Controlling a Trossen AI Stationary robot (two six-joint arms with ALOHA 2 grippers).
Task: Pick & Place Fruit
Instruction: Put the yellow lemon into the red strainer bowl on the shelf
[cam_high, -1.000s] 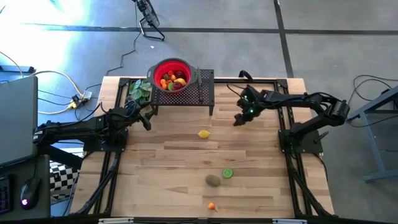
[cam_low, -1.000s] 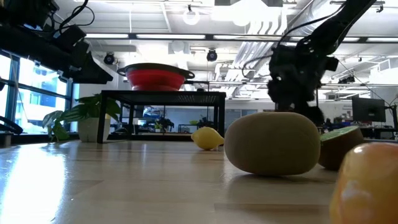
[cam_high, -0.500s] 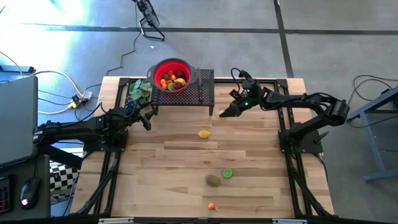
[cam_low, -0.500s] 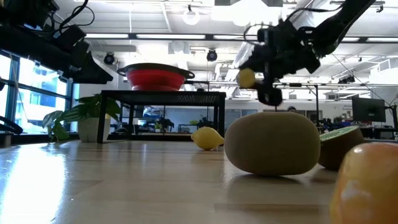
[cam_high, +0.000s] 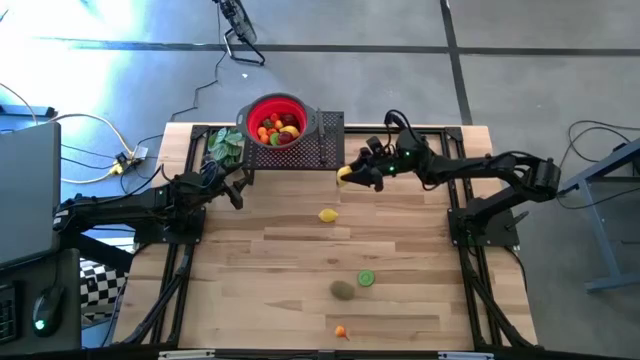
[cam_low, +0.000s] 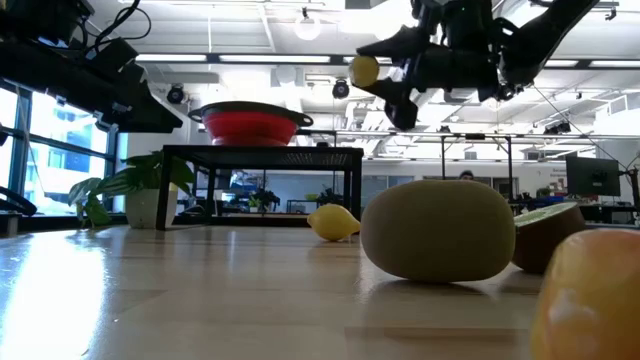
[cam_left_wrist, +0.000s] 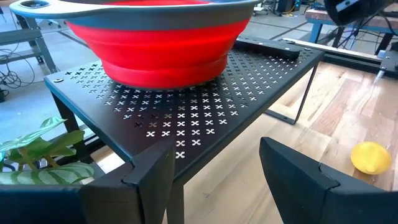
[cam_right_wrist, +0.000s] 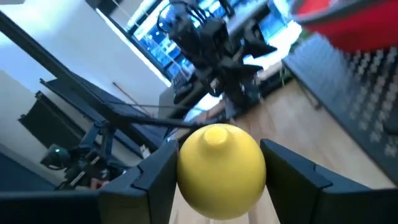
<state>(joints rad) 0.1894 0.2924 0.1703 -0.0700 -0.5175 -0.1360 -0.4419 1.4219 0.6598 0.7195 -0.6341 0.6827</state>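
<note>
My right gripper (cam_high: 352, 175) is shut on a yellow lemon (cam_right_wrist: 221, 169), held high above the table (cam_low: 365, 71) just right of the black perforated stand (cam_high: 328, 150). On the stand sits a red bowl (cam_high: 277, 121) with several fruits inside. A second lemon (cam_high: 327, 214), a green kiwi half (cam_high: 366, 279), a brown kiwi (cam_high: 343, 290) and a small orange piece (cam_high: 340, 331) lie on the wooden table. My left gripper (cam_high: 237, 192) waits open and empty at the stand's near left corner (cam_left_wrist: 214, 180). My right gripper pinches the lemon by its two opposite sides (cam_right_wrist: 186, 168) between its two fingers (cam_right_wrist: 155, 177). The fingers lie about level and come from the table's right side. The lemon is lifted clear of the table, at about the height of the bowl's rim (cam_low: 250, 108).
A green leafy bunch (cam_high: 225, 145) lies left of the stand. The stand's thin legs (cam_low: 352, 190) rise from the far middle of the table. Bare wood (cam_high: 260, 270) spreads across the near left. The kiwi (cam_low: 440, 230) fills the foreground of the low view.
My right gripper has risen from near the table with the lemon and gone toward the table's left edge, toward the stand. It has tipped from pointing down to about level and rolled. The lemon is now lifted clear, high above the table.
</note>
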